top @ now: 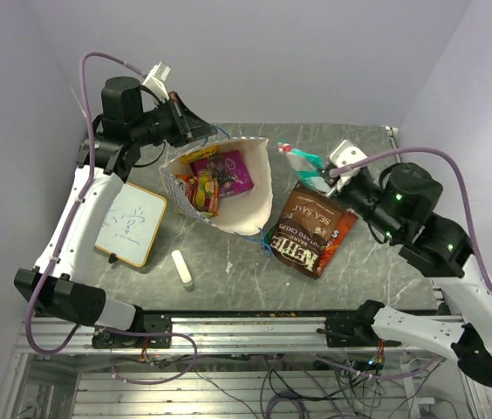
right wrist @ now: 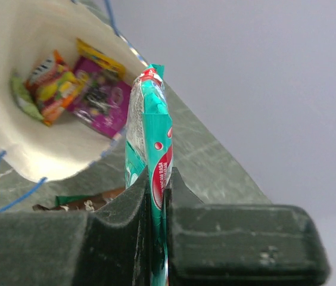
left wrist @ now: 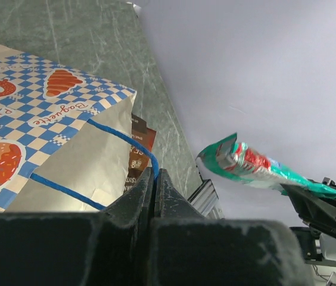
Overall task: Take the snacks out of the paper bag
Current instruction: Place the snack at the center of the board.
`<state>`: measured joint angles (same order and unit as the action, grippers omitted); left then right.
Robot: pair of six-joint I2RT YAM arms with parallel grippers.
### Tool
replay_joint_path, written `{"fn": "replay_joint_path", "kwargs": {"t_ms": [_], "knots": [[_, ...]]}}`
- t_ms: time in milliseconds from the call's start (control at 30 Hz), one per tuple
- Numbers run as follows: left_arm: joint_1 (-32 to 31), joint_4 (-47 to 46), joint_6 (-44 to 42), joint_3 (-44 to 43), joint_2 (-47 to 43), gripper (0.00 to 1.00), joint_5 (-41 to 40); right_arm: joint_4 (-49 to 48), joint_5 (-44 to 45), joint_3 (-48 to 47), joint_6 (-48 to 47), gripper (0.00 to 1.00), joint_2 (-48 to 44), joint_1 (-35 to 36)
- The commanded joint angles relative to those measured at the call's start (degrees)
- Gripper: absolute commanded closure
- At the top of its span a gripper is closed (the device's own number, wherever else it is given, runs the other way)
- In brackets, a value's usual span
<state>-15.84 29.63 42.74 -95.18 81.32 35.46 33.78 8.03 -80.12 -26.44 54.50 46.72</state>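
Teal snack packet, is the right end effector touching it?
Touching. The right wrist view shows the right end effector shut on the teal snack packet, with no gap on either side.

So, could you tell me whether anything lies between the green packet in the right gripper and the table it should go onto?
Mostly clear: the brown Kettle bag lies flat on the table just nearer than the green packet held by the right gripper; bare table shows behind it.

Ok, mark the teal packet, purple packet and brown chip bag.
teal packet (right wrist: 150, 131), right wrist view, its front face.
purple packet (top: 231, 172), top view, its middle.
brown chip bag (top: 311, 231), top view, its printed front.
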Motion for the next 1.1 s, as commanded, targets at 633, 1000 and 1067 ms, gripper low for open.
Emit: {"fn": "replay_joint_path", "kwargs": {"t_ms": [633, 1000, 1067], "knots": [[-0.4, -1.9, 0.1, 1.5, -5.2, 0.93, -3.6, -15.5, 15.4, 22.4, -10.0, 1.00, 11.3, -14.6], [-0.4, -2.2, -1.6, -0.7, -2.1, 0.93, -0.3, -16.7, 18.0, 25.6, -11.4, 1.00, 19.0, -14.6], [-0.4, -1.0, -2.7, -1.8, -1.5, 0.93, 0.0, -16.0, 17.1, 25.6, -10.2, 1.00, 19.8, -14.5]]}}
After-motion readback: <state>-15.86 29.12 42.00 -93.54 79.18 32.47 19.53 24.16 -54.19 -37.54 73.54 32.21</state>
